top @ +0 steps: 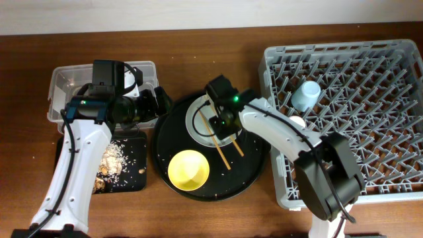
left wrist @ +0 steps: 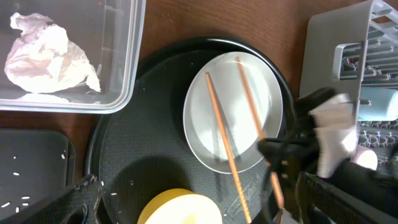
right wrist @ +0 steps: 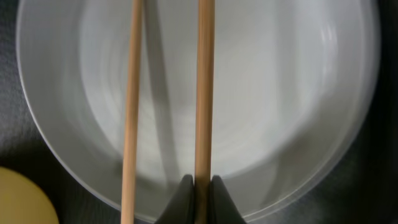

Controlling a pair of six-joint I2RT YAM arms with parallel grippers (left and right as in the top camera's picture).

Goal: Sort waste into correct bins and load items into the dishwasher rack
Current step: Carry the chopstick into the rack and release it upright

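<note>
Chopsticks (right wrist: 203,93) across white plate (right wrist: 286,93), one clamped between jaws of right gripper (right wrist: 199,186); left gripper (top: 157,106) near clear box (top: 55,99), jaws wide apart.

We find the round tray (top: 168,135) at the middle of the surface (top: 218,46), carrying the plate (top: 197,122) at its back and the bowl (top: 188,170) at its front. The chopsticks (top: 220,151) lie across the plate. Right of it stands the rack (top: 370,132), a cup (top: 307,96) inside. Left, the box (top: 59,82) holds a tissue (left wrist: 46,56); before it the flat tray (top: 135,168) bears food scraps (top: 112,158).
</note>
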